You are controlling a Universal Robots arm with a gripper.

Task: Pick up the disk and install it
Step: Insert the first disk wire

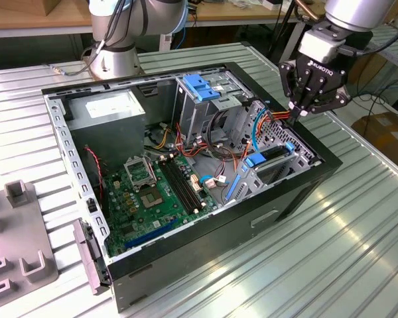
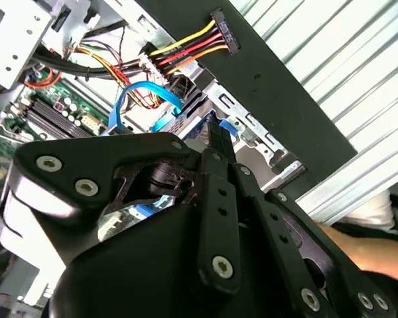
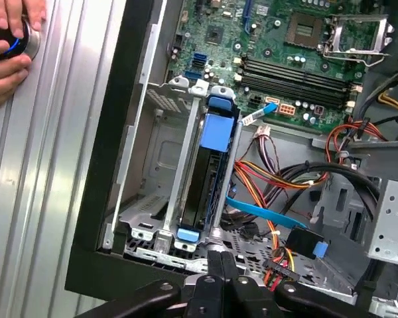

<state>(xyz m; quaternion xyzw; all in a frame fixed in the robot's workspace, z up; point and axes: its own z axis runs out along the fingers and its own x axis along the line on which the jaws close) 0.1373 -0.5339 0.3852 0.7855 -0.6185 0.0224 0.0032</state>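
The disk (image 1: 273, 156), black with bright blue side rails and end tabs, sits inside the grey drive cage at the exterior view's right end of the open computer case (image 1: 186, 262). In the first wrist view the disk (image 3: 200, 179) lies between the cage's metal rails, one blue tab at each end. My gripper (image 1: 297, 114) hovers just above the case's edge beside the cage, apart from the disk. Its black fingers (image 3: 215, 260) stand pressed together with nothing between them. The second wrist view has the gripper (image 2: 219, 136) over the disk's blue end (image 2: 186, 122).
A tall grey cage with a light-blue latch (image 1: 200, 86) stands mid-case. Red, yellow and blue cables (image 3: 265, 218) run beside the drive cage. The motherboard (image 1: 156, 192) covers part of the case floor. A person's hand (image 3: 6, 46) rests on a round button outside the case. A grey fixture (image 1: 16, 245) sits at the exterior view's left.
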